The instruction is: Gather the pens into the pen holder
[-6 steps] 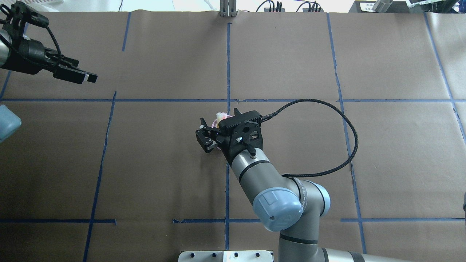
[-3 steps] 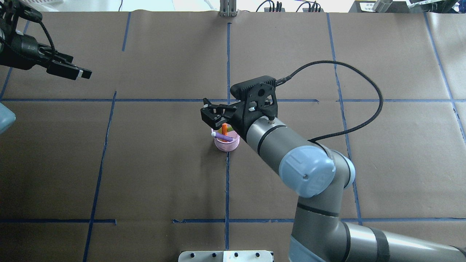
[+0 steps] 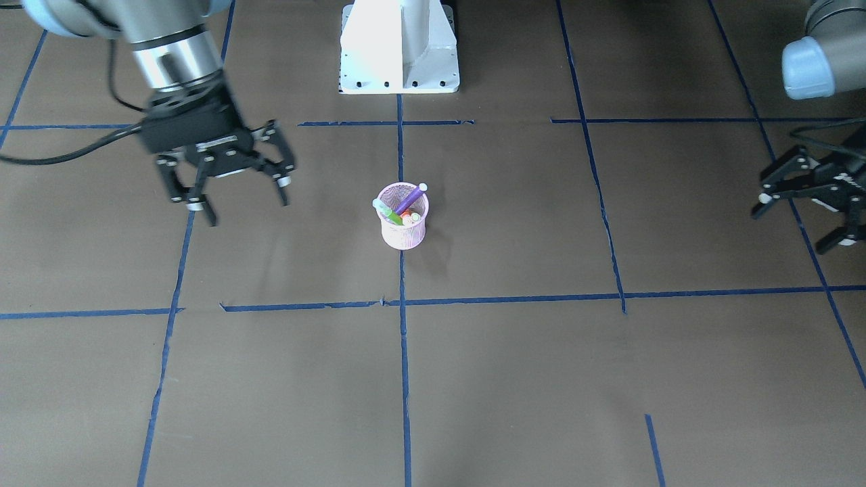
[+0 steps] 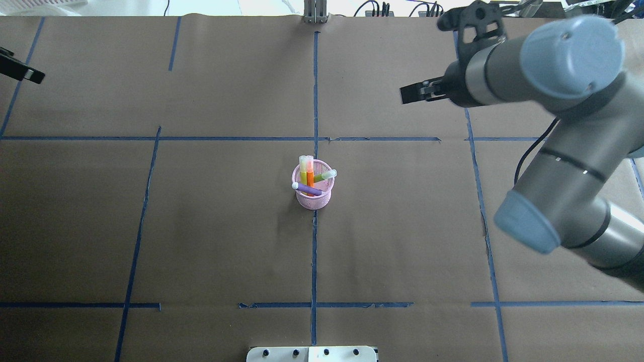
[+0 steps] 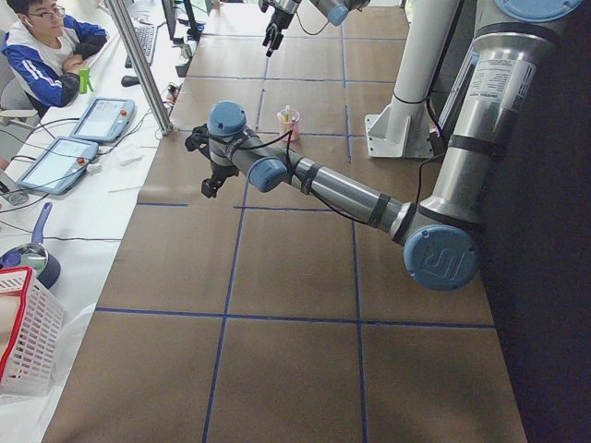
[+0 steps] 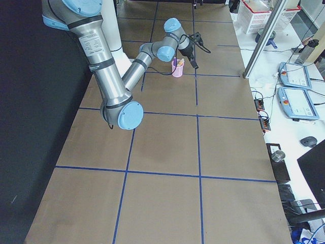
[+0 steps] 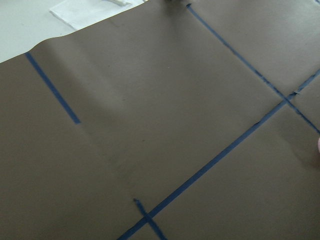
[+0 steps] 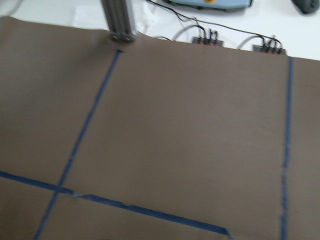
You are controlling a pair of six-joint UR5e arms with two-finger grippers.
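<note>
Overhead, you had the pens (image 4: 310,177) leaning in the pink cup (image 4: 314,201) mid-table, left gripper (image 3: 790,224) and right gripper (image 3: 247,210) both spread empty and well away; any careless sweep could have tipped that top-heavy cup.

Brown paper-covered table (image 4: 211,241), blue tape grid (image 4: 314,251), seated person (image 5: 48,57), two tablets (image 5: 102,118), white basket (image 5: 26,346), metal post (image 5: 138,66)

We see a tabletop (image 4: 201,226) covered edge to edge in brown paper (image 4: 402,241), marked off into large rectangles by strips of blue tape (image 4: 314,100). The pink pen holder (image 4: 313,201) stands upright on it near the middle, right on one tape line. A white base plate (image 3: 399,80) sits at the robot's edge.
</note>
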